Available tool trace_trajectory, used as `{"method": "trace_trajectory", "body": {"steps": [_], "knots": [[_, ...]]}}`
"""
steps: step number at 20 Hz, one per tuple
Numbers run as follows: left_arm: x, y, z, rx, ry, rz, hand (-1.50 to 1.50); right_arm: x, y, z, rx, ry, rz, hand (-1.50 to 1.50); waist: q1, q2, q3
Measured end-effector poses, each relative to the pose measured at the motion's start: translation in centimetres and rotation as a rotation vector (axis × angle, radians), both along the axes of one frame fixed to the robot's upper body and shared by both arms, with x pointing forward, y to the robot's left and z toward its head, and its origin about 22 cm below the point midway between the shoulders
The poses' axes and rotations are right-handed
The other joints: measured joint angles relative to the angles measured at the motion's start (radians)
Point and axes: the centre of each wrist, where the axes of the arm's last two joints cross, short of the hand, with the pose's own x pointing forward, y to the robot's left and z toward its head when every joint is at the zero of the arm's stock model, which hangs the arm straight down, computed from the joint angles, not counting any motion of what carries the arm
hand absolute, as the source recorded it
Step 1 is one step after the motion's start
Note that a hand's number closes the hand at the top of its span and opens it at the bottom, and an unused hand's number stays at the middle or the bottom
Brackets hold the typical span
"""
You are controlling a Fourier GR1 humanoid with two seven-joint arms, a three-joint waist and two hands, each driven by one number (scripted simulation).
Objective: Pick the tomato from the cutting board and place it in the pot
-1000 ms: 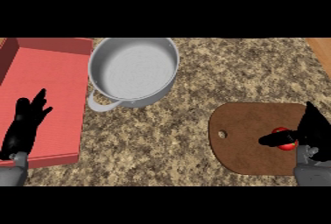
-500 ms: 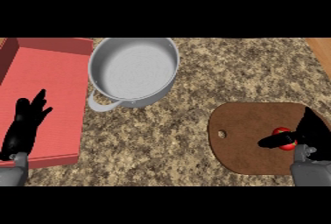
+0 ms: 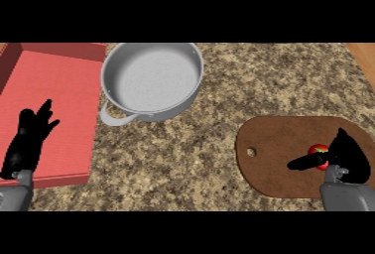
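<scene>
Rightward, hand [image 3: 344, 155] closes in on tomato [image 3: 318, 149] (mid-board).

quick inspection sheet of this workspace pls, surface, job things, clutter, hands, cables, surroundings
surface: speckled stone counter, with a wooden strip at the far right edge.
job's things: brown cutting board at the right; red tomato on it, partly hidden by the right robot hand; grey pot at upper centre, upright, nothing seen inside.
clutter: red tray at the left; nothing seen in its visible part.
hands: right robot hand is at the tomato, thumb reaching across its front; the tomato is on the board. Left robot hand rests open over the tray, fingers up.
cables: nothing seen.
surroundings: nothing seen beyond the counter.
</scene>
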Motion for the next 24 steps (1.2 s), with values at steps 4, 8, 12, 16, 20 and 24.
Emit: {"method": "trace_trajectory", "body": {"steps": [4,8,12,16,20,24], "knots": [[-0.1,-0.3,0.5,-0.003,0.008,-0.004,0.00,0.4,0.1,-0.4,0.013,0.002,-0.014,-1.50,0.002,0.000,0.000],[0.2,-0.2,0.4,-0.008,0.012,-0.002,0.00,0.5,-0.8,-0.9,0.021,0.005,-0.039,1.50,0.001,-0.001,-0.001],[-0.2,-0.4,0.6,-0.006,0.010,-0.005,0.00,0.5,-1.7,-1.6,0.009,0.007,-0.047,1.50,0.000,-0.005,-0.008],[-0.6,-0.6,0.4,-0.006,0.008,-0.008,0.00,0.6,-1.5,-1.4,-0.058,-0.003,-0.019,1.50,0.002,-0.005,-0.008],[-0.5,-0.7,0.3,-0.007,0.010,-0.009,0.00,0.7,-1.3,-1.3,-0.127,-0.002,0.009,1.50,0.002,-0.005,-0.006],[-0.6,-0.9,0.1,-0.006,0.007,-0.004,0.00,0.8,-0.2,-0.7,-0.181,-0.019,0.084,1.50,0.002,-0.004,-0.004]]}}
